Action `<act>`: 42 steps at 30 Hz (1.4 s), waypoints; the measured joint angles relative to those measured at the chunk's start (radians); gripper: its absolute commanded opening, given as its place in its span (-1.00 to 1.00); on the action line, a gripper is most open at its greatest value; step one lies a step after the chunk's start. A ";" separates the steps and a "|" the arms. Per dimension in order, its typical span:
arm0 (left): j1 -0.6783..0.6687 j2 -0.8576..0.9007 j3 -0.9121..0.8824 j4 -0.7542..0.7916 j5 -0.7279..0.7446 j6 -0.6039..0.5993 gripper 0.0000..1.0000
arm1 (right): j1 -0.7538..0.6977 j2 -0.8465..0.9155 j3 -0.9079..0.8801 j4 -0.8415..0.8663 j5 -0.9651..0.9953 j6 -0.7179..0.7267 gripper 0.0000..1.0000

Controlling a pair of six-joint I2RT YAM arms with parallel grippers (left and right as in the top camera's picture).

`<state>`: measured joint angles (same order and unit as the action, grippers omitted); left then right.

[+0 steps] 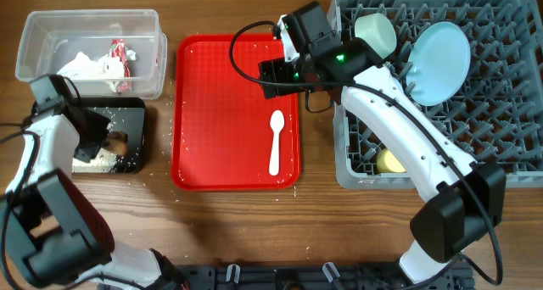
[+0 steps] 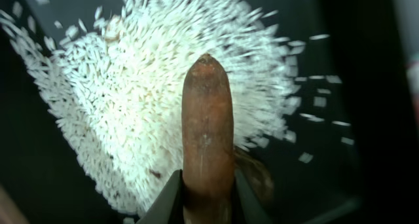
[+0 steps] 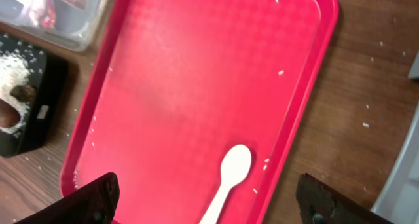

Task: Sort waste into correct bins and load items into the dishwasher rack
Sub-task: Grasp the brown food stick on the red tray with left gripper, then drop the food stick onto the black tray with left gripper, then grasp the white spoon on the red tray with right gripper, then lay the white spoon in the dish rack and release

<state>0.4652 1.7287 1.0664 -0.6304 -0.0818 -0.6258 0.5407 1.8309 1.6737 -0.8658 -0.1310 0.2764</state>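
Note:
My left gripper (image 2: 208,207) is shut on the orange-brown stick (image 2: 207,132) and holds it over the white rice (image 2: 131,99) in the black tray (image 1: 127,120). A brown food lump (image 1: 118,142) lies in that tray too. The clear tub (image 1: 93,27) holds the tissue (image 1: 85,67) and the red-and-white wrapper (image 1: 119,52). My right gripper (image 3: 209,201) is open above the red tray (image 1: 221,112), over the white spoon (image 3: 229,178), which also shows from overhead (image 1: 276,142). The grey rack (image 1: 501,103) holds the blue plate (image 1: 439,63), the green bowl (image 1: 377,34) and the yellow cup (image 1: 390,161).
Loose rice grains lie on the red tray's right edge (image 3: 281,72) and on the wood around it. The rack stands right beside the red tray. The black tray and clear tub stand close together at the left.

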 measured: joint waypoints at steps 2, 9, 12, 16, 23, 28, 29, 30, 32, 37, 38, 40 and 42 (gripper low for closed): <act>0.004 0.051 -0.020 0.015 0.000 -0.014 -0.02 | 0.000 0.002 0.000 -0.015 0.010 0.010 0.75; 0.004 0.072 -0.011 -0.012 0.000 -0.027 0.48 | 0.000 0.027 -0.059 -0.036 0.009 0.075 0.47; 0.004 0.026 0.038 -0.122 0.012 0.015 0.46 | 0.000 0.062 -0.102 -0.024 0.009 0.078 0.30; 0.003 -0.151 0.076 -0.135 0.171 0.151 0.54 | 0.001 0.147 -0.114 -0.012 -0.003 0.035 0.22; -0.066 -0.293 0.079 -0.132 0.281 0.227 0.99 | 0.074 0.280 -0.114 -0.013 -0.015 -0.043 0.12; -0.092 -0.293 0.079 -0.132 0.290 0.229 1.00 | 0.108 0.311 -0.134 -0.005 0.032 -0.037 -0.08; -0.092 -0.293 0.079 -0.132 0.290 0.229 1.00 | 0.108 0.311 -0.136 -0.001 0.040 -0.032 -0.13; -0.092 -0.293 0.079 -0.132 0.290 0.229 1.00 | 0.108 0.309 -0.142 0.006 0.046 -0.027 -0.18; -0.092 -0.293 0.079 -0.132 0.290 0.229 1.00 | 0.108 0.296 -0.166 0.030 0.055 -0.019 -0.33; -0.092 -0.293 0.079 -0.132 0.290 0.229 1.00 | 0.105 0.279 -0.200 0.063 0.081 -0.010 -0.67; -0.092 -0.293 0.079 -0.132 0.290 0.229 1.00 | 0.105 0.279 -0.201 0.063 0.082 -0.011 -0.70; -0.092 -0.293 0.079 -0.132 0.290 0.229 1.00 | 0.101 0.278 -0.201 0.063 0.086 -0.009 -0.80; -0.092 -0.293 0.079 -0.132 0.290 0.229 1.00 | 0.091 0.278 -0.201 0.058 0.082 -0.009 -0.85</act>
<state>0.3733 1.4361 1.1458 -0.7628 0.2077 -0.3973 0.6315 2.1094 1.4727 -0.8074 -0.0486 0.2676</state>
